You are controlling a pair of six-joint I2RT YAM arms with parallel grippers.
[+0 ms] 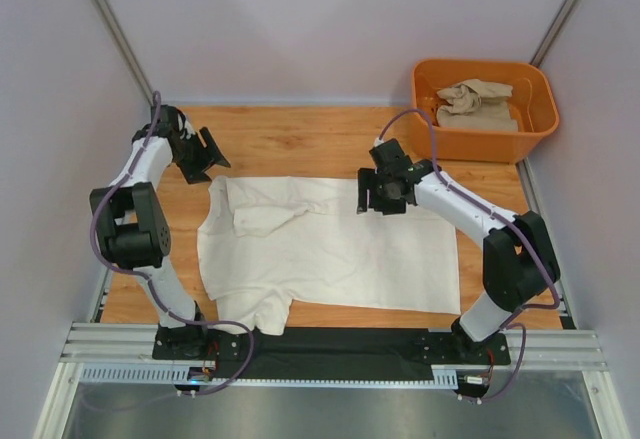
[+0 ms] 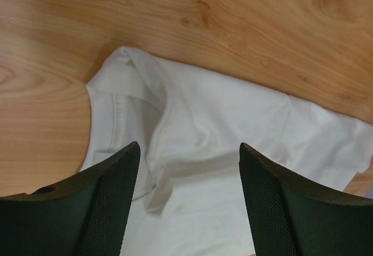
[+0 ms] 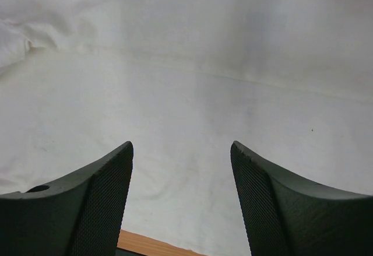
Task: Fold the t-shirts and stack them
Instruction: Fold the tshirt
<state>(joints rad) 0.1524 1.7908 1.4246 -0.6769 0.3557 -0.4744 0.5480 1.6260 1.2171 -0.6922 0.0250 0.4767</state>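
Tabletop [image 1: 300,139], right arm [image 1: 470,214] above cream-white t-shirt [image 1: 340,254]

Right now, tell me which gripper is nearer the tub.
Right. The right gripper hangs over the shirt, diagonally short of the tub; the left gripper is across the table.

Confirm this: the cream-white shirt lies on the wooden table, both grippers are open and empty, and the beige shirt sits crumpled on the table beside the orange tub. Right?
Not quite. The top view shows the beige shirt crumpled inside the orange tub, not beside it. Otherwise right: the cream-white shirt lies on the wooden table, and the left gripper and right gripper are open and empty.
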